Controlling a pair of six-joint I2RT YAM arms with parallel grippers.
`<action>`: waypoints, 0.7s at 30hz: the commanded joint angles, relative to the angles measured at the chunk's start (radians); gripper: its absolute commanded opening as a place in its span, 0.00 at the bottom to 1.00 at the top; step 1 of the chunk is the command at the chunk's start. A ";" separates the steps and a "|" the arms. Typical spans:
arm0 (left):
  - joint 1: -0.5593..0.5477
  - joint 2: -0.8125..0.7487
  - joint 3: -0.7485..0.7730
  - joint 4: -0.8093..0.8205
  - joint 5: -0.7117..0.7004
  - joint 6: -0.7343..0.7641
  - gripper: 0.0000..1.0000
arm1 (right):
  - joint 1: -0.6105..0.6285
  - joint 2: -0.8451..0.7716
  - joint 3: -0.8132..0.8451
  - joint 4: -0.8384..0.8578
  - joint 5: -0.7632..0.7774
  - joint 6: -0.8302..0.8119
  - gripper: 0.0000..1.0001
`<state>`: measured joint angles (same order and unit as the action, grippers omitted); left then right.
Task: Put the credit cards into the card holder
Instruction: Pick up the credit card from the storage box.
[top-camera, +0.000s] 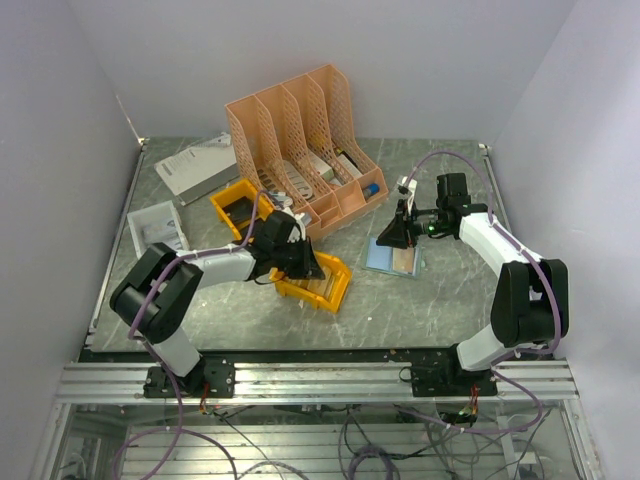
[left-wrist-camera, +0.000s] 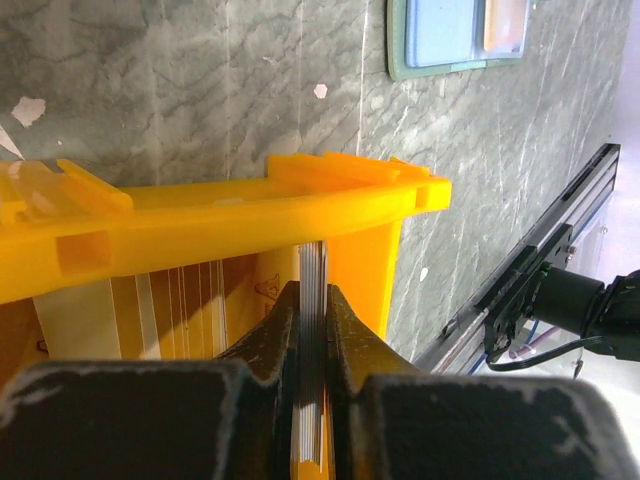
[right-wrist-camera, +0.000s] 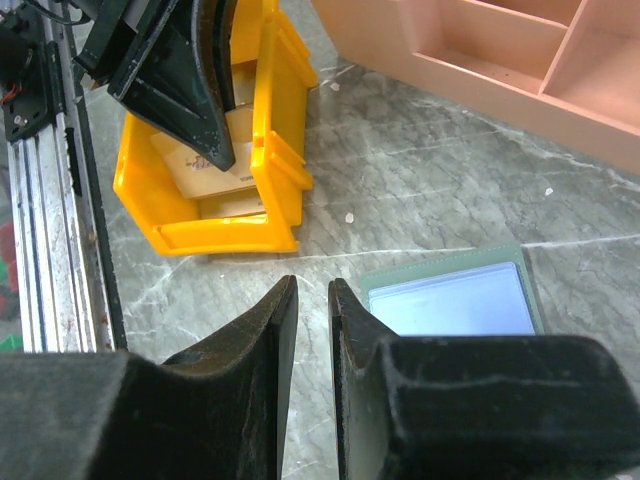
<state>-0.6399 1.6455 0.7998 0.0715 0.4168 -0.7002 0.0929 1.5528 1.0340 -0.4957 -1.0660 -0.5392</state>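
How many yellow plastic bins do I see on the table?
2. One yellow bin sits left of the peach file organiser; the other lies nearer the arms, under the left hand gripping cards. None seems hidden.

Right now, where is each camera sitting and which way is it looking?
Top: above and behind, looking down at the table; left arm and right arm show.
Left wrist: on the left arm, facing the yellow bin; the left jaws pinch a pale card.
Right wrist: on the right arm, facing the card holder; the right jaws, slightly apart, hold nothing.
Both wrist views show the yellow bin and the card holder.
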 joint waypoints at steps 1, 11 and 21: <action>0.023 -0.012 -0.009 0.062 0.043 -0.007 0.16 | 0.002 0.005 0.027 -0.012 -0.005 -0.016 0.20; 0.033 -0.011 -0.013 0.046 0.039 0.004 0.27 | 0.003 0.007 0.028 -0.013 -0.005 -0.016 0.20; 0.041 -0.030 -0.012 0.023 0.034 0.011 0.30 | 0.002 0.006 0.028 -0.015 -0.003 -0.018 0.20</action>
<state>-0.6106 1.6455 0.7898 0.0849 0.4339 -0.6994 0.0929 1.5528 1.0340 -0.4992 -1.0653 -0.5423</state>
